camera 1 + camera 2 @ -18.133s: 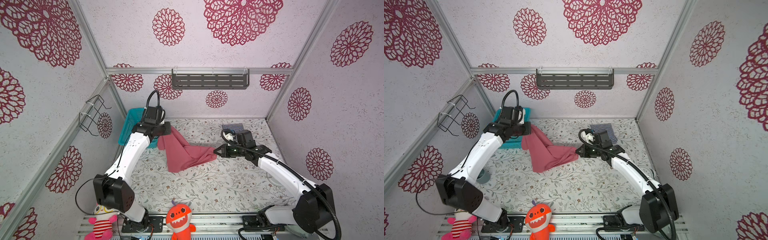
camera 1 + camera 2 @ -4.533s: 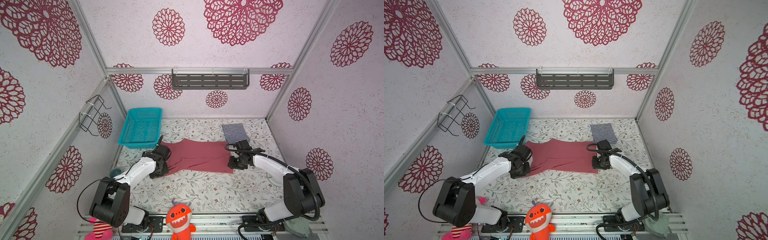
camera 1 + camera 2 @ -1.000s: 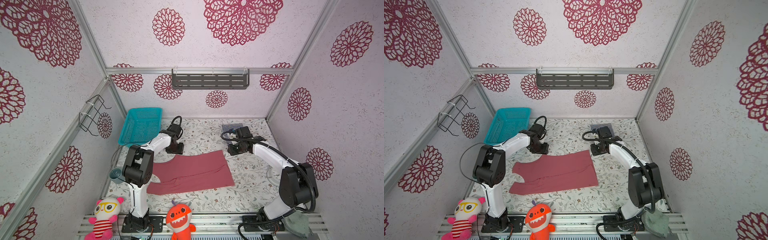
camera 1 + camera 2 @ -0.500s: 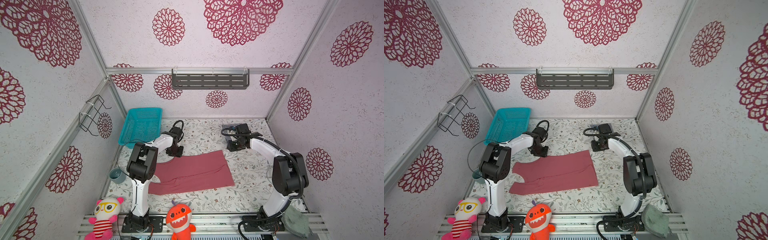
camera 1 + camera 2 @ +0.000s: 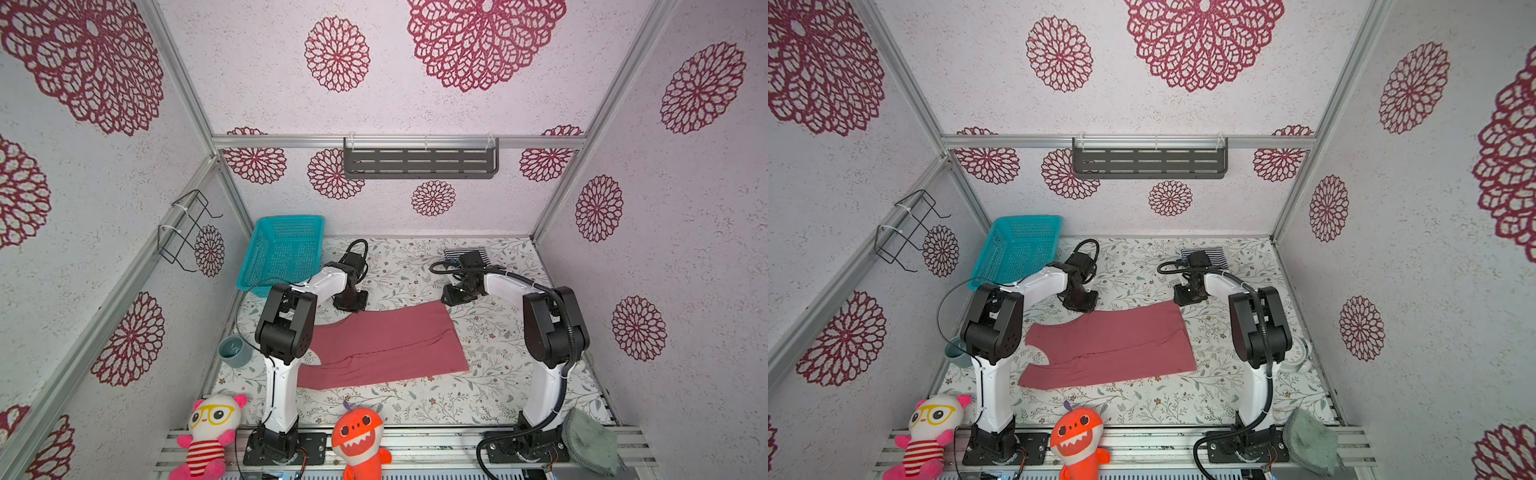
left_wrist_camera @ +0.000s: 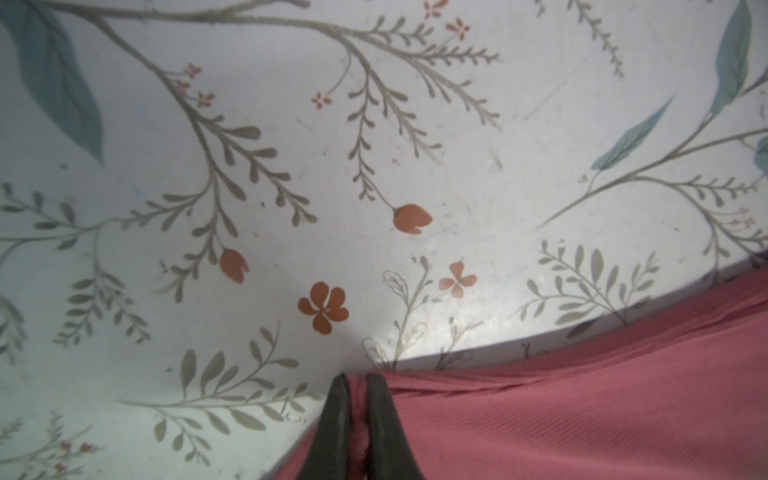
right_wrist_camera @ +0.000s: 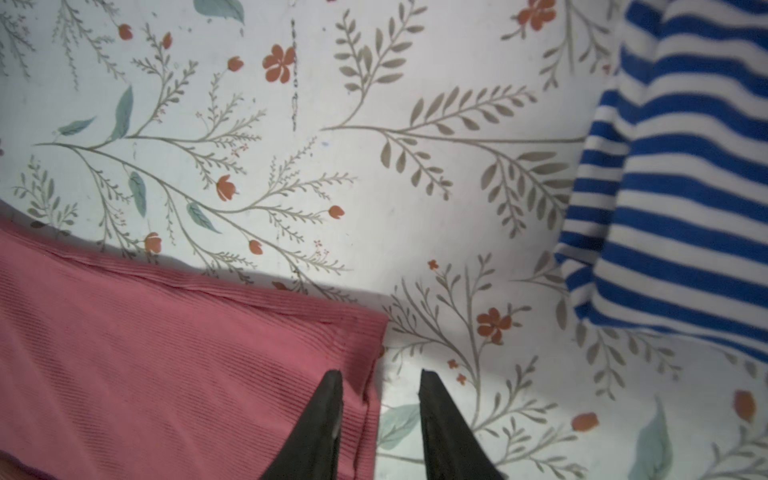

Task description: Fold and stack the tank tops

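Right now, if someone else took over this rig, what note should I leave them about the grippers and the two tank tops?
Left gripper: shut, pinching the far left corner of the red tank top.
Right gripper: open, jaws astride its far right corner, holding nothing.
Striped tank top: lying beyond the right gripper.
Done: striped one folded. Left: finish folding the red one, stack both.

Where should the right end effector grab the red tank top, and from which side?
I'd grip the red tank top at the far corner nearest the striped tank top, coming down from that side. It lies flat, so only an edge can be pinched; the open right end effector straddles that corner's side edge.
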Robot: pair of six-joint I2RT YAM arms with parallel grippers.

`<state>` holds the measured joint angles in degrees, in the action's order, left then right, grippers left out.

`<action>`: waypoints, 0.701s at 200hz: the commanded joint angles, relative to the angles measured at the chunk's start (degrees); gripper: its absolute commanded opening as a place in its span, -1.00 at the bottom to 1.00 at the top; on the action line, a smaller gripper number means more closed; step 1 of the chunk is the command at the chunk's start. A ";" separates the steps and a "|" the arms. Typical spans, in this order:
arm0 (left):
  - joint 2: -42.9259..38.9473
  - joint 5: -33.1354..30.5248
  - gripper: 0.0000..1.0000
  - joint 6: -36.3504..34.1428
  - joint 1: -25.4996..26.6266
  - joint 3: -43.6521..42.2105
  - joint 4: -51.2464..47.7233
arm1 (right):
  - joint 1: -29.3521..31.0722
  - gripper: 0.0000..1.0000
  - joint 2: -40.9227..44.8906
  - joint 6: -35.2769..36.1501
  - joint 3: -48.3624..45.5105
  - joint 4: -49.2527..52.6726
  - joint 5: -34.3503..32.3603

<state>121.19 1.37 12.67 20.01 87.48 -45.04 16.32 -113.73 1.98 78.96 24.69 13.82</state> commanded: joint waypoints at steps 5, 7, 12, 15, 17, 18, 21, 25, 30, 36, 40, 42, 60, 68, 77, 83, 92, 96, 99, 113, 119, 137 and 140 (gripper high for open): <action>2.17 -1.10 -0.87 -1.23 -0.14 1.79 -0.80 | 0.42 -0.33 -2.37 1.01 3.14 -0.69 1.88; 2.25 -1.04 -0.88 -1.22 -0.10 1.87 -0.83 | 0.39 -0.33 -2.50 1.05 3.24 -0.69 1.90; 2.38 -1.05 -0.88 -1.28 -0.13 2.13 -0.89 | 0.40 -0.36 -2.86 1.16 3.56 -0.77 1.91; 2.54 -1.10 -0.89 -1.32 -0.11 2.22 -0.91 | 0.39 -0.37 -3.01 1.23 3.76 -0.71 1.91; 2.58 -1.08 -0.90 -1.33 -0.07 2.35 -0.93 | 0.45 -0.39 -3.12 1.26 3.88 -0.70 1.91; 2.62 -1.09 -0.90 -1.33 -0.07 2.39 -0.93 | 0.46 -0.39 -3.19 1.27 3.95 -0.65 1.91; 2.74 -1.09 -0.91 -1.33 -0.08 2.57 -0.93 | 0.44 -0.41 -3.32 1.35 4.27 -0.49 1.91; 2.94 -1.10 -0.92 -1.33 -0.10 2.83 -1.01 | 0.42 -0.44 -3.54 1.52 4.73 -0.10 1.91; 3.22 -1.01 -0.94 -1.39 -0.10 3.20 -1.15 | 0.44 -0.48 -3.75 1.68 5.16 0.28 1.97; 3.56 -0.87 -0.97 -1.42 -0.05 3.62 -1.24 | 0.42 -0.53 -3.94 1.71 5.69 0.88 2.15; 3.71 -0.91 -0.99 -1.42 -0.01 3.90 -1.36 | 0.45 -0.57 -4.08 1.79 6.03 1.32 2.30; 3.77 -0.90 -0.99 -1.42 -0.05 4.09 -1.43 | 0.46 -0.60 -4.12 1.73 6.21 1.50 2.33; 4.47 -1.02 -1.00 -1.58 -0.04 5.51 -1.81 | 0.37 -0.94 -4.15 1.47 7.25 3.06 1.17; 4.67 -1.10 -1.00 -1.68 -0.04 6.12 -1.98 | 0.15 -1.00 -3.52 1.31 7.12 2.89 0.19; 4.72 -1.07 -1.00 -1.72 0.11 6.91 -2.07 | -0.20 -1.00 -2.60 1.10 6.59 1.95 -0.57; 4.74 -1.18 -1.00 -1.85 0.09 7.32 -2.12 | -0.43 -1.00 -1.93 1.01 6.24 1.33 -0.89; 4.76 -1.99 -1.00 -1.80 0.14 8.21 -2.33 | -0.71 -1.00 -1.10 1.18 6.19 1.00 -1.42; 4.76 -2.56 -1.00 -1.89 0.28 8.66 -2.44 | -0.75 -1.00 -0.76 1.46 6.22 0.98 -1.84; 4.76 -3.00 -1.00 -1.89 0.28 8.93 -2.50 | -0.70 -1.00 -0.51 1.74 6.21 0.91 -2.13; 4.39 -4.45 -1.00 -1.86 0.51 9.97 -2.60 | -0.76 -1.00 0.88 3.01 6.20 0.67 -3.03; 4.13 -5.18 -1.00 -1.68 0.63 10.31 -2.69 | -0.72 -1.00 1.46 3.56 5.97 0.63 -3.51; 2.86 -9.37 -1.00 -0.53 1.48 10.65 -2.95 | -0.50 -1.00 3.86 4.83 3.89 -0.13 -4.76; 2.58 -10.09 -1.00 -0.21 1.62 10.54 -2.95 | -0.42 -1.00 4.47 4.98 3.26 -0.52 -5.03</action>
<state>125.40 -2.63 12.21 20.71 96.84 -47.88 15.92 -115.77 4.05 84.03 25.30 11.94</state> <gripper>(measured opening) 0.093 0.048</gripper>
